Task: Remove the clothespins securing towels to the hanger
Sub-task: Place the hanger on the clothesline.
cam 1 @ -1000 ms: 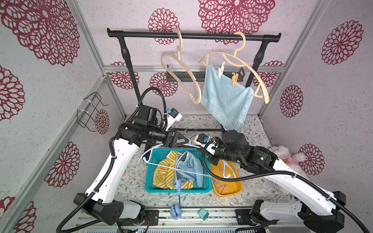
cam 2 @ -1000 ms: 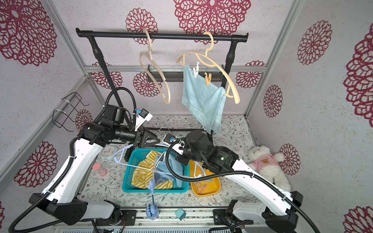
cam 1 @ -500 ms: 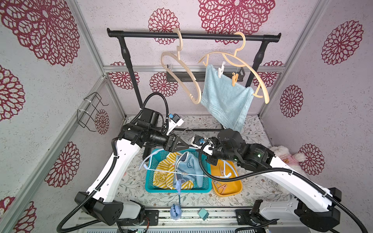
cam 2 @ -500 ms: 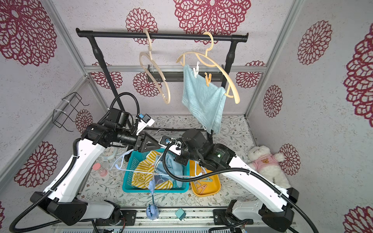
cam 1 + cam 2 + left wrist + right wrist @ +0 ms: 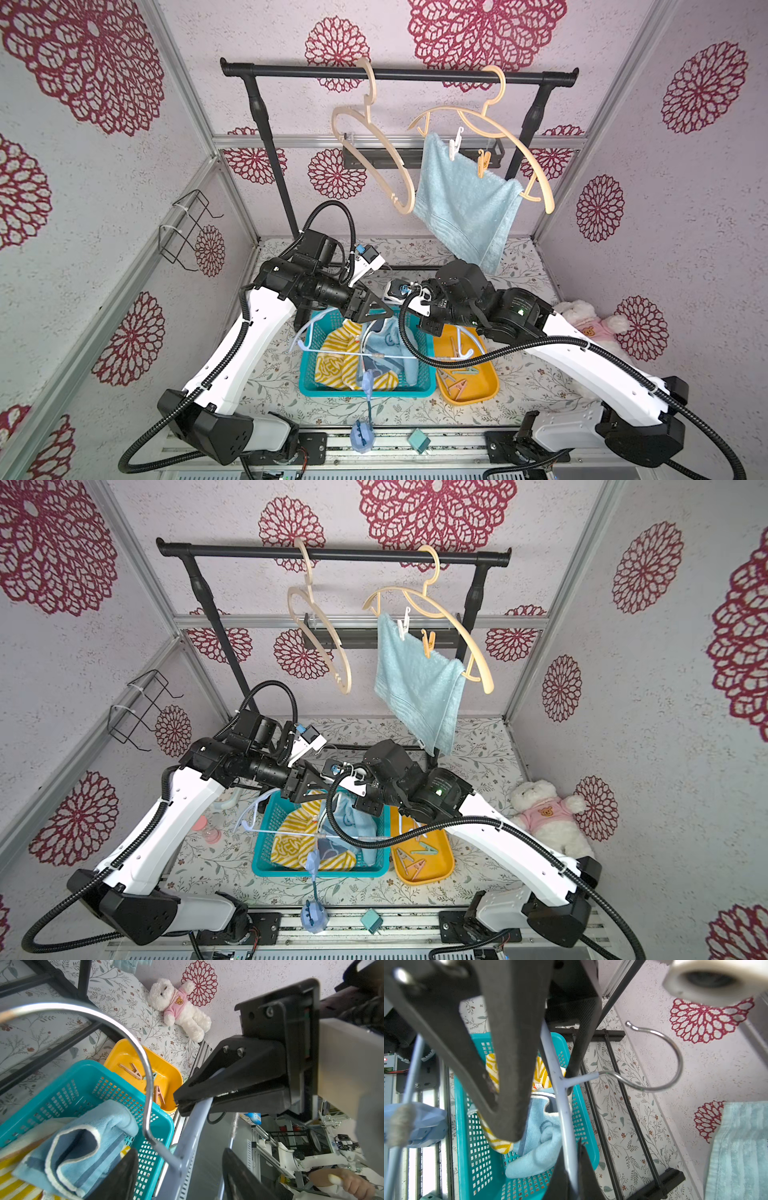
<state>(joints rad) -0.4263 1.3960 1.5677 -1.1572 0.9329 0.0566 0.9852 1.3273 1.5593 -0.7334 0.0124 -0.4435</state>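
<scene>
Clothespins (image 5: 456,143) of white and orange plastic clamp the light-blue terry towel (image 5: 461,208). Right claw (image 5: 178,1103) grips the pale-blue plastic hanger (image 5: 193,1124); left claw (image 5: 179,1150) stands open.

Teal mesh basket (image 5: 328,391) beside orange-yellow tray (image 5: 484,384) on floral tabletop (image 5: 415,249), white teddy bear in pink shirt (image 5: 592,326) by right wall, black wire rack (image 5: 181,232) on left wall.
</scene>
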